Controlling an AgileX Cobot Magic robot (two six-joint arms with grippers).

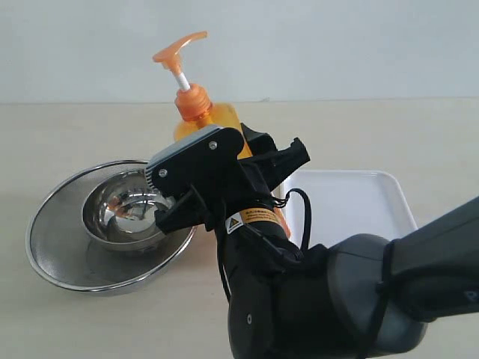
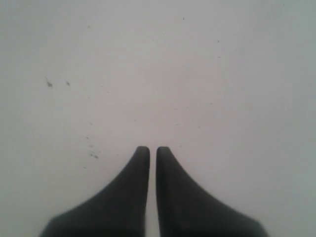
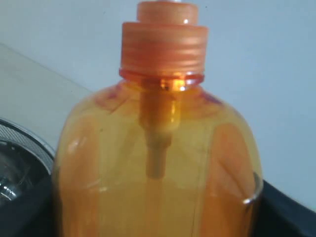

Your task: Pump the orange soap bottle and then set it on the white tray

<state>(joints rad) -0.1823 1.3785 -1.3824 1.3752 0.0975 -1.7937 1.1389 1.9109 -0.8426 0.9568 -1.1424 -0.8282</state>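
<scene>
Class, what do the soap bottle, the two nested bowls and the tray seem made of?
Orange soap bottle: translucent plastic, its pump tube shows through. Inner bowl: likely polished steel, mirror reflections. Outer bowl: duller metal, perhaps fine mesh. White tray: glossy, plastic or ceramic; cannot tell.

Exterior camera faces across the tabletop (image 1: 75,321) over the right arm (image 1: 359,299); right wrist camera, very near, shares the orange soap bottle (image 3: 158,148).

soap bottle (image 1: 215,118): 1 | white tray (image 1: 352,202): 1 | small steel bowl (image 1: 123,213): 1 | large steel bowl (image 1: 60,247): 1, possibly a mesh strainer
</scene>
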